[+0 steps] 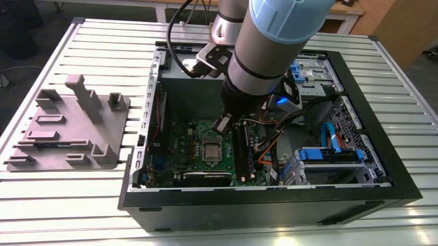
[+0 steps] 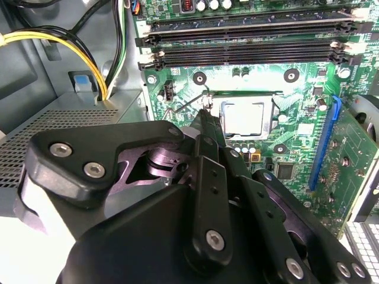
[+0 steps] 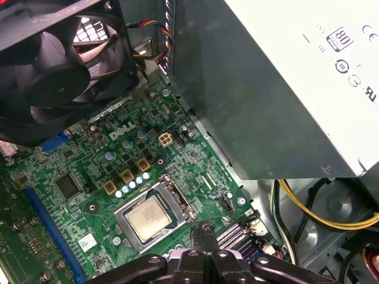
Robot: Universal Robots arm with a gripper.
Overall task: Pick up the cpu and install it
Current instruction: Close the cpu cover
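Note:
The cpu (image 1: 211,150) lies flat in its socket on the green motherboard (image 1: 181,146) inside the open computer case. Its silvery top shows in both wrist views (image 2: 243,117) (image 3: 149,217), framed by the socket's metal bracket. My gripper (image 1: 223,124) hangs just above the board beside the socket. Its fingertips (image 2: 205,116) are pressed together with nothing between them, right next to the thin wire socket lever (image 2: 188,104). In the first wrist view the gripper (image 3: 205,229) sits just off the socket's corner, by the lever's end (image 3: 208,219).
The black case wall (image 1: 274,205) rings the work area. A grey fixture plate (image 1: 68,133) with upright blocks stands at the exterior view's left. Memory slots (image 2: 249,50), a black fan (image 3: 59,59), the grey power supply (image 3: 284,89) and yellow and black cables (image 2: 65,41) crowd the socket.

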